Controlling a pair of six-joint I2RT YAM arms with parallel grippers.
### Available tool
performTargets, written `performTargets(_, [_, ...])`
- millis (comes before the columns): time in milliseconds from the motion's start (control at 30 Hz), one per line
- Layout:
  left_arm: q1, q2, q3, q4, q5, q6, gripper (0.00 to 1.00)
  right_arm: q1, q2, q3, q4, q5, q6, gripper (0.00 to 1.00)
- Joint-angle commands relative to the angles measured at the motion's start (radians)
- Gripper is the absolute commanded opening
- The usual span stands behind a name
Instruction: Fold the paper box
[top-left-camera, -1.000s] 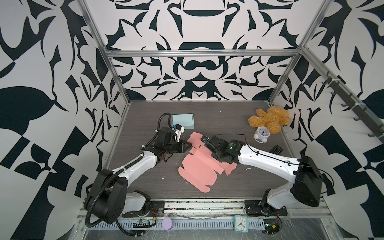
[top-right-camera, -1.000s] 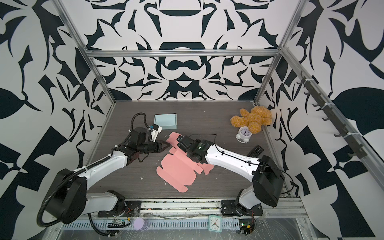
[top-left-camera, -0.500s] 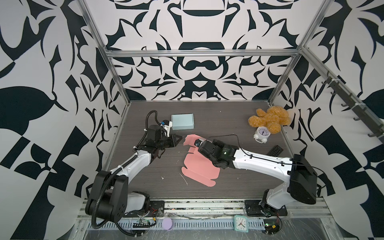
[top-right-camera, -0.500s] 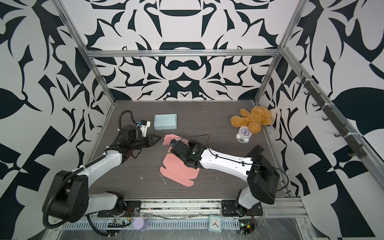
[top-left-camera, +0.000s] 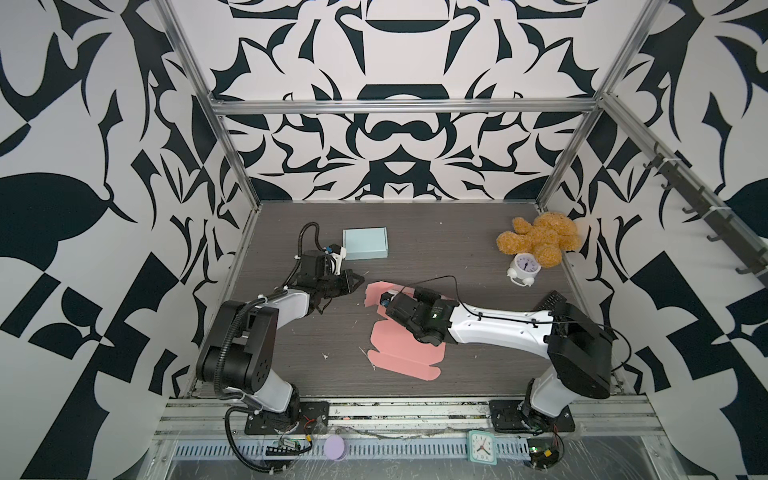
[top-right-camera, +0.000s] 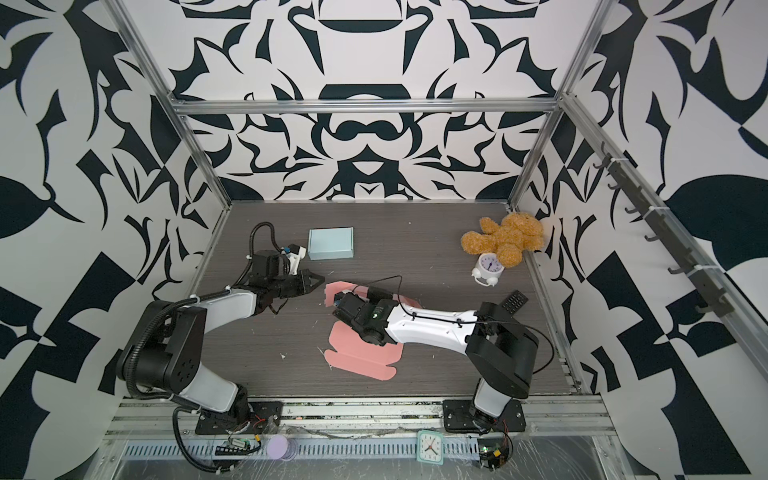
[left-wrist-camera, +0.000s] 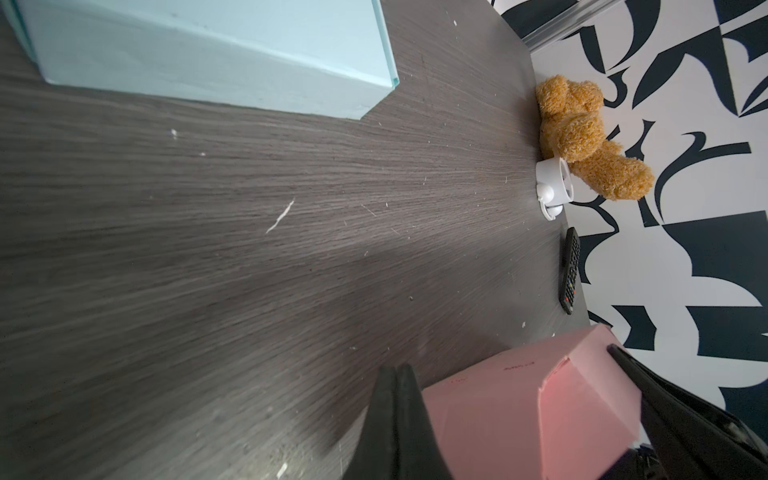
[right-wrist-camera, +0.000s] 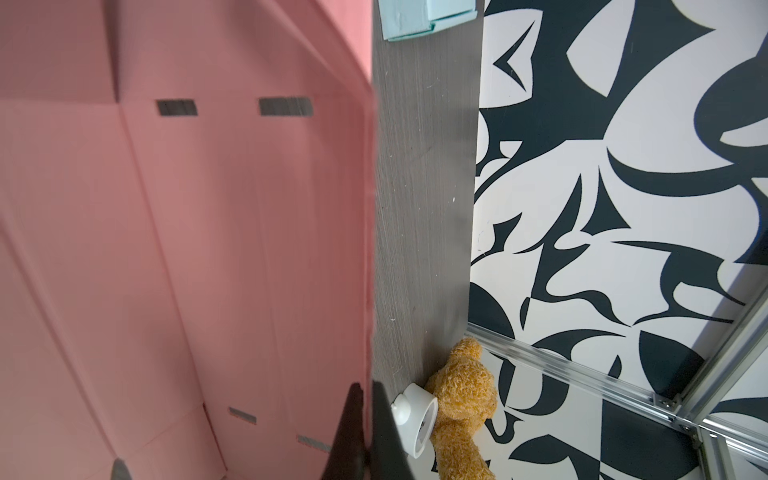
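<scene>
**Other things sitting around the bench**

A light blue box (top-left-camera: 365, 243) is sitting near the back of the dark wooden bench (top-left-camera: 436, 232). A fuzzy tan teddy bear (top-left-camera: 538, 239) is lying in the far right corner. A little white alarm clock (top-left-camera: 524, 269) is standing just beside the bear. A black remote (top-left-camera: 550, 300) is lying by the right wall. A small square clock (top-left-camera: 482, 446) is resting on the front rail.

The pink paper box (top-left-camera: 405, 353) lies partly flat on the desk (top-left-camera: 457, 249), its far flap raised at the right gripper (top-left-camera: 379, 297). The left gripper (top-left-camera: 357, 277), fingers (top-left-camera: 349, 280) together, points at that flap from just beside it.
</scene>
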Motion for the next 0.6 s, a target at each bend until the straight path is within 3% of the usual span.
performTargets(0, [-0.014, 0.023, 0.011, 0.049, 0.049, -0.001, 0.01, 0.004, -0.003, -0.011, 0.092, 0.027, -0.047, 0.0])
performTargets(567, [-0.079, -0.017, -0.093, 0.152, 0.145, -0.094, 0.05, 0.019, -0.006, -0.072, 0.269, 0.053, -0.172, 0.0])
